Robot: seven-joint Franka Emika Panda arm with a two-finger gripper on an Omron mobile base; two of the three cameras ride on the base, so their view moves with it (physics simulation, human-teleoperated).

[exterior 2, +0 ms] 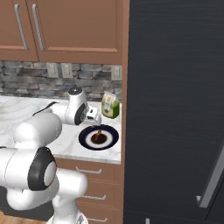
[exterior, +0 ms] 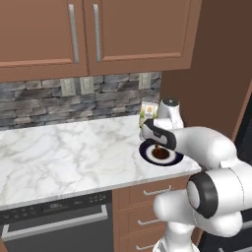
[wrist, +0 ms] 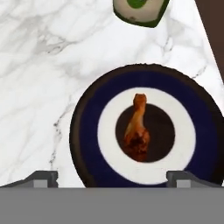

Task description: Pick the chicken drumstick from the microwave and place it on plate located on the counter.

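The chicken drumstick (wrist: 137, 131) is seen lying in the dark centre of the plate (wrist: 87, 131), its thin bone end pointing to the far side. The plate is set on the counter (wrist: 48, 65). A green and cream carton (wrist: 140, 11) is seen just beyond the plate. The gripper (wrist: 112, 177) fingertips (wrist: 41, 177) are spread wide, nothing held between them

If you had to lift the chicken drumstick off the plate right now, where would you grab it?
Probably across the thick meaty end of the chicken drumstick, coming straight down: it lies flat in the plate's centre, thin bone end toward the carton.
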